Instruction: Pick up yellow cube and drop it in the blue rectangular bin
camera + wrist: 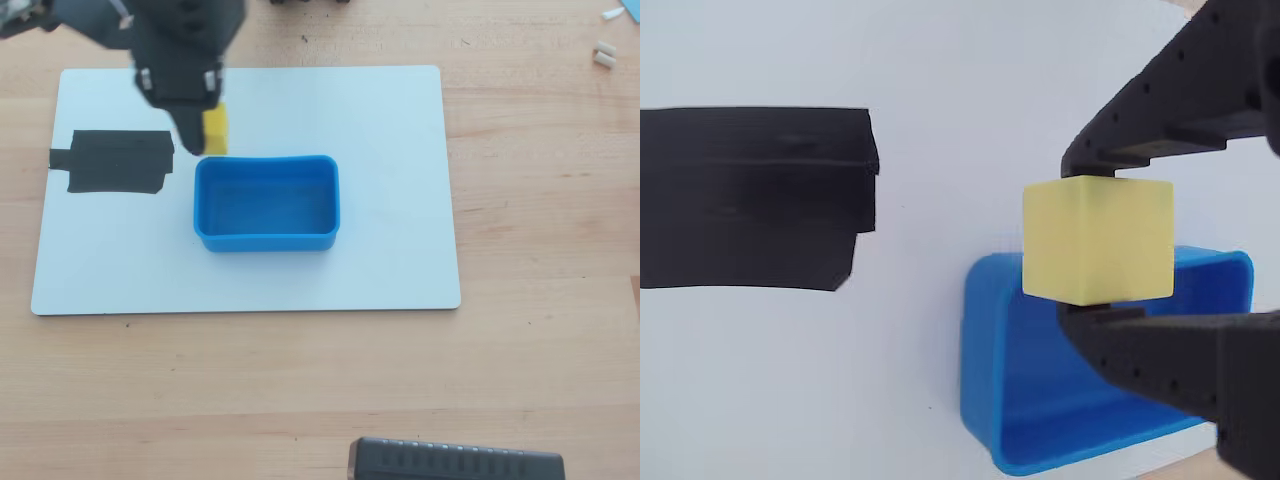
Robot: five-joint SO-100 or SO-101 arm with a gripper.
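Note:
The yellow cube (216,131) is held between my black gripper's (204,135) jaws, lifted above the white board just past the far-left corner of the blue rectangular bin (266,203). In the wrist view the cube (1097,238) is clamped between the upper and lower fingers of the gripper (1090,240), with the empty bin (1030,400) below and behind it. The gripper is shut on the cube.
A black tape patch (115,161) lies on the white board (400,150) left of the bin; it also shows in the wrist view (750,195). A dark device (455,462) sits at the table's near edge. Small white bits (603,52) lie at top right.

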